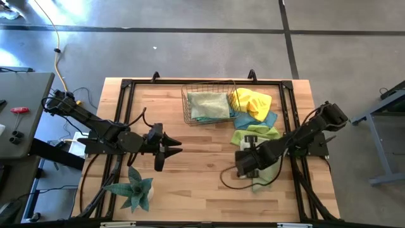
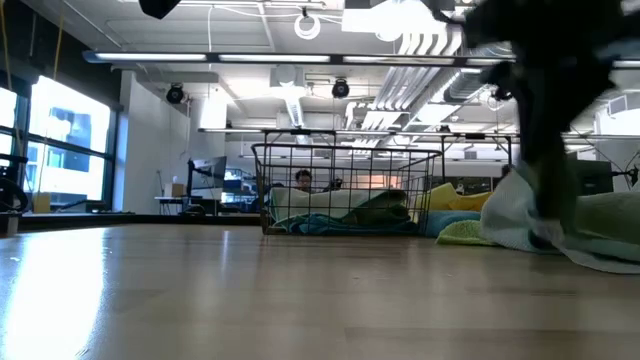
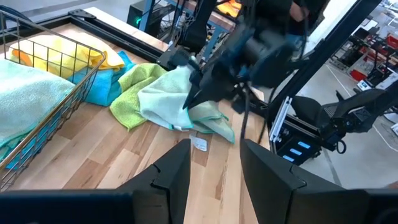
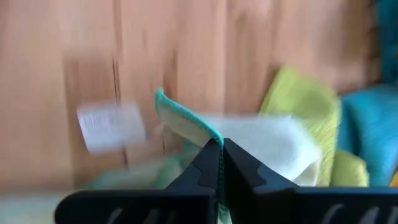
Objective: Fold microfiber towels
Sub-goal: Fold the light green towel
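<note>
A pale green microfiber towel (image 1: 267, 175) lies crumpled at the table's right, and my right gripper (image 4: 221, 148) is shut on it. The left wrist view shows that same towel (image 3: 163, 99) under the right gripper (image 3: 191, 94). Behind it lie a lime green towel (image 1: 256, 134), a blue one (image 1: 264, 120) and a yellow one (image 1: 250, 101), heaped against the wire basket (image 1: 187, 109). Another pale green towel (image 1: 207, 104) rests inside the basket. My left gripper (image 1: 166, 147) hovers open at the table's left middle, holding nothing. My right gripper pinches the pale green towel's teal-stitched hem edge (image 4: 204, 133) between its two shut fingers. The fingers come from above, pointing steeply down. The pinched part is raised a little, while the towel's remaining cloth (image 2: 520, 218) lies slack on the table.
A spiky green plant (image 1: 133, 190) stands near the front left. A small white label (image 3: 199, 143) lies on the wood beside the held towel. Bare wood spreads across the table's middle and front. A black frame (image 1: 126, 85) borders the table.
</note>
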Robot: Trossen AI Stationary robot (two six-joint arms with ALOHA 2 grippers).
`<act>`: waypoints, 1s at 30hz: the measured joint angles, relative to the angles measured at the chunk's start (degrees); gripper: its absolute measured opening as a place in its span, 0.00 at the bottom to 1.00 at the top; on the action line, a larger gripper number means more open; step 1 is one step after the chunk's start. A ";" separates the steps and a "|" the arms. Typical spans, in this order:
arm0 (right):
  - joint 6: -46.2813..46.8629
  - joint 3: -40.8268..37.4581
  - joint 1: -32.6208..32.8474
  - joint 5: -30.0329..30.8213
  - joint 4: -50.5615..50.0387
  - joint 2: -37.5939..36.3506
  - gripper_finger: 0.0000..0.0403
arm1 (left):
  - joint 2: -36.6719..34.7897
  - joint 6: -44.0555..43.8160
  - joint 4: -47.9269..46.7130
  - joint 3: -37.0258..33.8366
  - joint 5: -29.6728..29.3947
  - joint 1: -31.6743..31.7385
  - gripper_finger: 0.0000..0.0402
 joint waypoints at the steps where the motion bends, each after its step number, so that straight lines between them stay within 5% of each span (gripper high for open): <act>1: 0.85 1.97 -0.36 0.32 0.15 0.00 0.00 | -0.02 0.00 -0.02 0.00 0.02 0.00 0.33; 15: 16.62 23.75 -7.42 1.60 1.35 -0.07 0.00 | 2.37 16.69 1.49 0.02 1.31 0.00 0.37; 24: 17.40 27.55 -10.23 1.61 11.13 -0.11 0.00 | 7.29 24.57 9.10 0.01 -4.70 3.62 0.47; 30: 18.83 27.53 -11.35 3.21 15.40 -0.11 0.00 | 8.20 22.91 11.61 -0.02 -2.83 7.69 0.52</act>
